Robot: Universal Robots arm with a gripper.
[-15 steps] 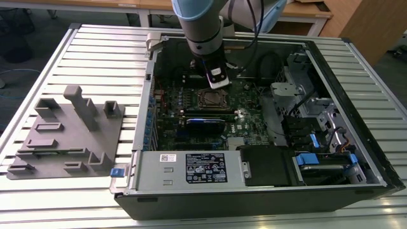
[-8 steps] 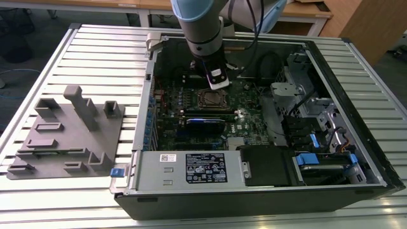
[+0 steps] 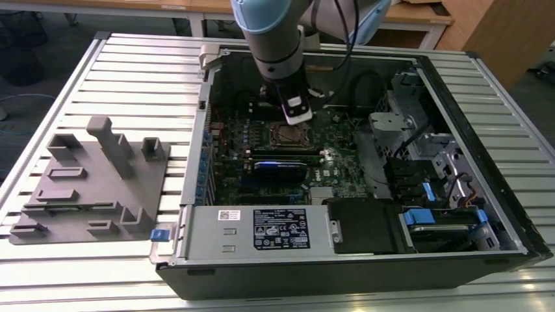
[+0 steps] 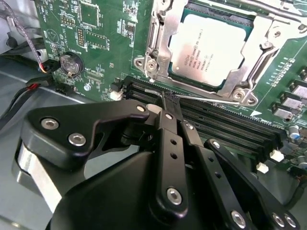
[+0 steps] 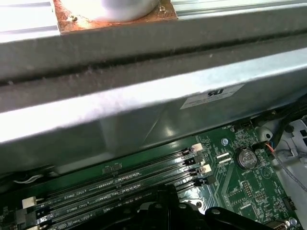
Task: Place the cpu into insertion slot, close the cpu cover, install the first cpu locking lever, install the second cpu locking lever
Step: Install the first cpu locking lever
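**CPU seated, cover down, claw at lever rod**

The flat square silver-grey cpu (image 4: 206, 45) is seen lying in the square black insertion slot (image 4: 196, 80) on the green circuit board (image 4: 96, 28). The thin silver metal cpu cover (image 4: 259, 50) is folded down over its edges. The black claw (image 4: 168, 100) is set low, just beside the socket, between it and the long black memory slots (image 4: 225, 127). Its fingers (image 4: 169, 120) are drawn together. The tips touch a thin silver lever rod (image 4: 211, 99) that runs along the side of the cover facing the memory slots. Whether the rod is pinched or only pressed cannot be told. Placing and cover closing are judged done; lever work is judged in hand.

Risks, as judged:
- The rod could slip off the narrow tips and spring up, being thin, round and likely sprung.
- The memory slots or board could be scraped, the tips being so close.
- If its catch is missed, the cover would be left unclamped.

Counts:
- One cpu, one slot, one cover and one claw.
- One lever rod plainly seen; a second is not made out.
- Four memory slots, as far as can be counted in the first wrist view.
- One round coin battery (image 4: 72, 62).
- In the exterior view, one open black computer case (image 3: 347, 279) and one grey moulded fixture (image 3: 95, 182), both on the slatted metal surface (image 3: 130, 71).
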